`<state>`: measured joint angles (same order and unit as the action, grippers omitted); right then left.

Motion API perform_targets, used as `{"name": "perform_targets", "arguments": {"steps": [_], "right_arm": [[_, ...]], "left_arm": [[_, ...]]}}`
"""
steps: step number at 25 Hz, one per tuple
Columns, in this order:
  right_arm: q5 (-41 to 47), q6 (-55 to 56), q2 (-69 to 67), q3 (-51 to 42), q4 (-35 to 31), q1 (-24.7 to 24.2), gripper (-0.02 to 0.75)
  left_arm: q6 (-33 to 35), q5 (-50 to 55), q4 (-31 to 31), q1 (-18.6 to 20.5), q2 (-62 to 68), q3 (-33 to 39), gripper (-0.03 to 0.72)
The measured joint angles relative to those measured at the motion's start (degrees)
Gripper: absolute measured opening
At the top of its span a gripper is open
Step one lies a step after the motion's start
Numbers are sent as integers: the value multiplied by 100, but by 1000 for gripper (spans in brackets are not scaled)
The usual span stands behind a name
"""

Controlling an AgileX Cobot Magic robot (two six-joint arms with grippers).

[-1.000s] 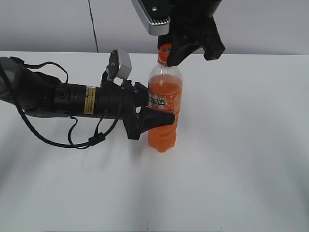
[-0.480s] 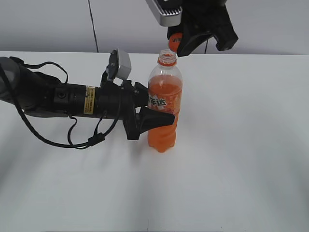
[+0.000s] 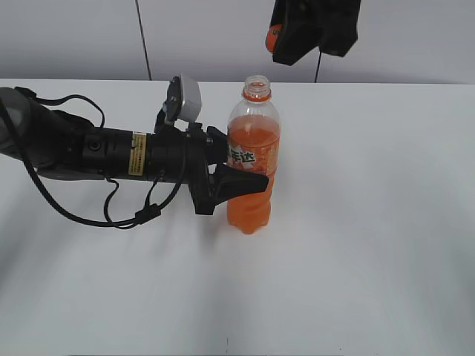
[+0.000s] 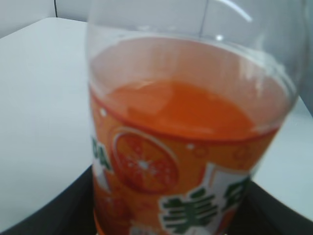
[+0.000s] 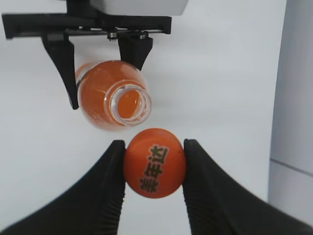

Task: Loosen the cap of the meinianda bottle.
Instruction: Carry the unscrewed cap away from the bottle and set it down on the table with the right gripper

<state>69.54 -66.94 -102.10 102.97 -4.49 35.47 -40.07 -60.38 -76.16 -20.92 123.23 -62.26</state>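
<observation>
Around the middle of the counter, the left end effector (image 3: pixel 236 172) is clamping the meinianda bottle (image 3: pixel 253 159) upright to steady it, while the right end effector (image 5: pixel 153 169) is pinching the removed cap (image 5: pixel 154 162) above the open neck.
</observation>
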Motion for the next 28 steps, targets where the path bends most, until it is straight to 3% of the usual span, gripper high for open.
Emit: {"name": "perform_targets", "arguments": {"steps": [17,24,28], "right_arm": [[11,6694,117,0,5,0,272],[18,7554,117,0,515,-39,272],[18,7671,117,0,642,-301,272]], "left_arm": [[0,-5,-37,0,0,0,427],[6,-10,-49,0,0,0,427],[6,-15,-76,11,0,0,427]]}}
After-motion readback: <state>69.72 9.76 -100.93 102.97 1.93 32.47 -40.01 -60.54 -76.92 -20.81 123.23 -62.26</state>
